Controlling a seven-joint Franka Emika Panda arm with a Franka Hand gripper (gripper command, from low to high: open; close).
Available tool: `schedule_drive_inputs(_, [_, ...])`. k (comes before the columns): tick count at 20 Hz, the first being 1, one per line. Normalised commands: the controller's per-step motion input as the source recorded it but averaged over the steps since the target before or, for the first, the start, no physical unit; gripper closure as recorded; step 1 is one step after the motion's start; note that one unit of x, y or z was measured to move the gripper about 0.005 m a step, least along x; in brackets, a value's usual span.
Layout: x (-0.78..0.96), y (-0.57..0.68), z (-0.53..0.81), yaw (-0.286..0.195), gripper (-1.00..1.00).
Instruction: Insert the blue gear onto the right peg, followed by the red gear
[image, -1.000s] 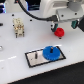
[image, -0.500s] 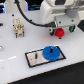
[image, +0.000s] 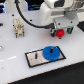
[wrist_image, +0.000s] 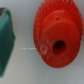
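My jaws hang over the red gear; I cannot tell their spread. The blue gear sits on the right peg, the gear plate around.

— Where does the gear plate lie from the fingers?
— Nearer the camera on the table; the blue gear sits on it, over its end toward the exterior view's right; the other pin stands at its left end.
— And the red gear?
— Right at the fingertips, behind the plate; the small rack stands well apart, toward the exterior view's left.
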Motion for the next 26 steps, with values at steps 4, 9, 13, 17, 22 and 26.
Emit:
schedule_drive_inputs(4, [-0.13,0.03,0.07,0.0,1.0])
schedule_drive_inputs(9, [0.09,-0.01,0.46,0.0,1.0])
schedule_drive_inputs(13, [0.31,-0.15,0.58,0.0,1.0])
schedule_drive_inputs(17, [0.45,-0.28,0.47,0.0,1.0])
schedule_drive_inputs(22, [0.54,-0.33,0.41,0.0,1.0])
schedule_drive_inputs(26, [0.61,-0.39,0.33,0.0,1.0])
